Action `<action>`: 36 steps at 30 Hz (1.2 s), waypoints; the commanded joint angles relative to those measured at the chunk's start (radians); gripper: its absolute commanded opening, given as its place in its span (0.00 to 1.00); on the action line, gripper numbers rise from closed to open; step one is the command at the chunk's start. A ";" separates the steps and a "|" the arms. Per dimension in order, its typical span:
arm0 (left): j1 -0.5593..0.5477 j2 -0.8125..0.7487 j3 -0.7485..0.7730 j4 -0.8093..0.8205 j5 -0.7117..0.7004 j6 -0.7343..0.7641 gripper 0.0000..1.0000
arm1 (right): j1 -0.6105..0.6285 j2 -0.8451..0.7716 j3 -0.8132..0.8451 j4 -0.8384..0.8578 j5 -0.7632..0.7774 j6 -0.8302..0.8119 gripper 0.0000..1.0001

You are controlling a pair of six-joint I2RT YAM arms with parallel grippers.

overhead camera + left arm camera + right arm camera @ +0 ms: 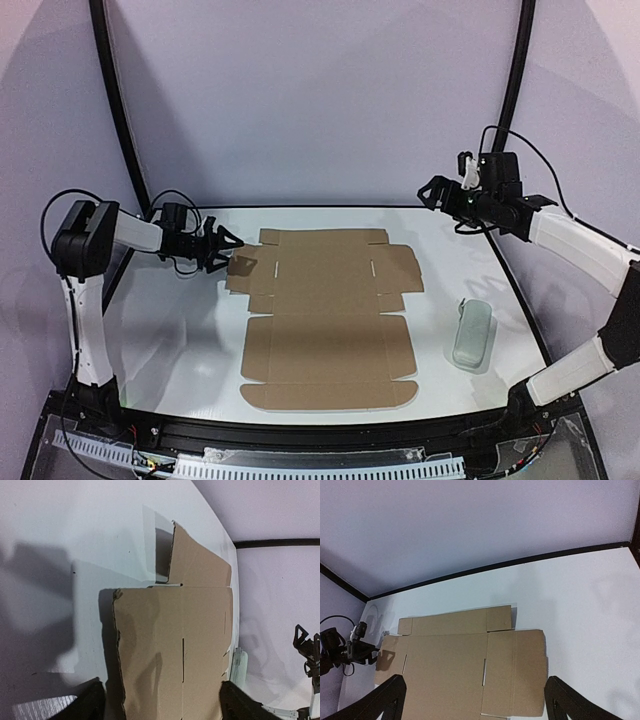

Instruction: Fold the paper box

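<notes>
I see the paper box (325, 320) as a flat, plain brown die-cut sheet lying unfolded mid-worktop (170, 330). Its long axis runs away from the arm bases, with the rounded tuck flap nearest them and the side flaps spread left and right farther back. My left claw (230, 252) sits low at the left flap, fingers wide apart around the cardboard. My right claw (430, 192) hangs raised at far right, spread, holding nothing. A pale grey-green case (472, 334) lies right of the sheet, apart.

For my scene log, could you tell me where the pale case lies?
In the top view, the pale case lies right of the unfolded paper box, not touching it.
</notes>
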 commanded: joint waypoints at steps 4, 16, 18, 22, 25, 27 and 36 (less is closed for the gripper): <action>-0.037 0.077 0.088 0.051 0.108 -0.029 0.56 | -0.002 0.028 0.038 0.039 -0.044 0.004 0.98; -0.037 -0.122 0.149 0.105 0.214 0.237 0.01 | 0.002 0.074 0.205 -0.034 -0.352 -0.338 0.98; -0.040 -0.184 0.130 0.114 0.253 0.320 0.01 | 0.023 0.144 0.348 -0.200 -0.475 -0.539 0.98; -0.058 -0.304 0.117 0.018 0.278 0.501 0.01 | 0.108 0.335 0.725 -0.578 -0.489 -0.844 0.98; -0.080 -0.385 0.096 -0.057 0.253 0.611 0.01 | 0.156 0.469 0.964 -0.766 -0.415 -0.967 0.98; -0.095 -0.436 0.068 -0.065 0.234 0.680 0.01 | 0.169 0.547 1.099 -0.814 -0.391 -1.009 0.98; -0.117 -0.529 0.021 -0.129 0.274 0.794 0.01 | 0.189 0.614 1.204 -0.837 -0.489 -1.165 0.98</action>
